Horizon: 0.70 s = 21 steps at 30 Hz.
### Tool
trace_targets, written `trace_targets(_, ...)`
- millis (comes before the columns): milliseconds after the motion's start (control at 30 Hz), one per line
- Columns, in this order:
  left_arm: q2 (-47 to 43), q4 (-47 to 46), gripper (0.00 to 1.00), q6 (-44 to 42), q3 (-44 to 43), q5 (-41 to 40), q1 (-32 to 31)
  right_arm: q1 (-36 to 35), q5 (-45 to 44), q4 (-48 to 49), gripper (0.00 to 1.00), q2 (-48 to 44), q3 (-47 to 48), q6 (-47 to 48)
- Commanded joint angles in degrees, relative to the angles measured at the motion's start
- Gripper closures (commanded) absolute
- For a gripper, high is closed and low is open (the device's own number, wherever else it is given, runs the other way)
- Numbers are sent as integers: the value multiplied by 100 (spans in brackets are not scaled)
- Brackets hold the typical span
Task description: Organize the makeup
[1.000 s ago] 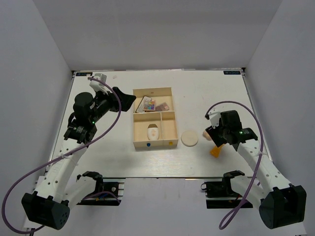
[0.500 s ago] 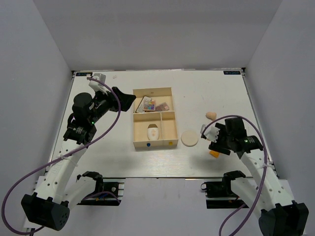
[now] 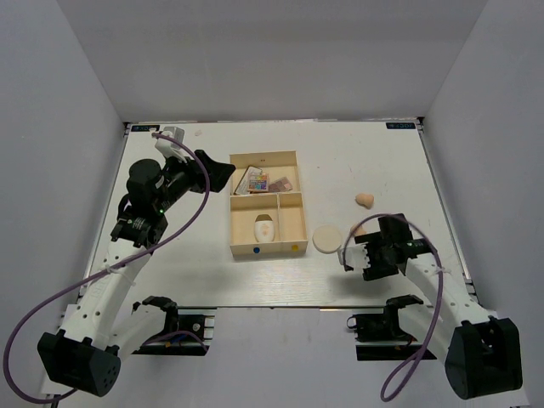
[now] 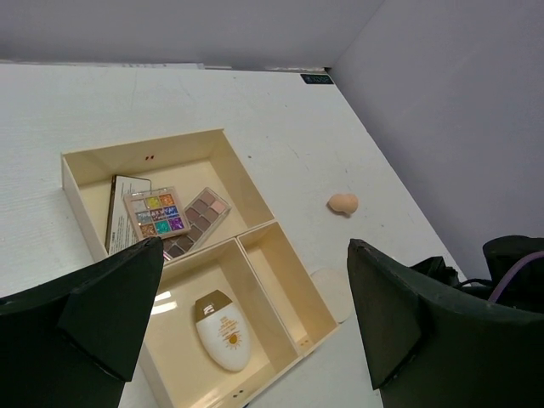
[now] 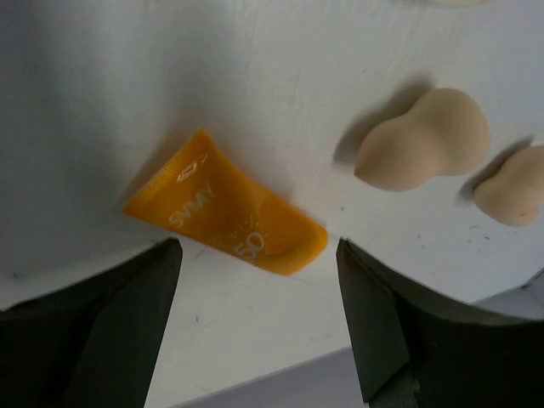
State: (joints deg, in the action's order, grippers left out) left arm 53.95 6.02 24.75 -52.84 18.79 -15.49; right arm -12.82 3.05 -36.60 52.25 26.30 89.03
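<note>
The cream tray (image 3: pixel 233 228) holds the multicoloured palette (image 4: pixel 157 212) and the brownish palette (image 4: pixel 197 217) in its far compartment. A white oval bottle (image 4: pixel 223 331) lies in the near left one. My left gripper (image 3: pixel 223 170) hovers open above the tray's left side, holding nothing. The round cream puff (image 3: pixel 327 239) lies right of the tray. The orange tube (image 5: pixel 225 217) lies flat on the table just ahead of my open right gripper (image 5: pixel 257 255). Two peach sponges (image 5: pixel 422 140) (image 5: pixel 512 187) lie beyond it. In the top view the right gripper (image 3: pixel 355 255) hides the tube.
The tray's near right compartment (image 4: pixel 285 280) has nothing in it. The table's near edge (image 5: pixel 255 382) runs on the near side of the right gripper's fingers. White walls close in the table on three sides.
My right arm has drawn back toward the near edge and swung left over the orange tube, uncovering the far sponge. Its jaws have widened. The left arm has not moved.
</note>
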Motion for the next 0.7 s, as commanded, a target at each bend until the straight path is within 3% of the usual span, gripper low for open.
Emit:
trace_targets(0,-43,-5,2,-85,-16,-42,28,7,2,161,21,110,-99,1907)
trace_targets(267,-8,13,2,-111,-25,-59,28,7,-15,777,21,733,-328,2109)
trace_targets(433,-8,31,2,-120,-33,-103,28,7,152,716,28,1226,-100,1925)
trace_targets(567,-8,31,2,-137,-34,-103,28,-10,275,401,39,1455,67,1670)
trace_targets(667,-8,39,2,-129,-51,-112,28,-10,538,180,66,1429,234,1424)
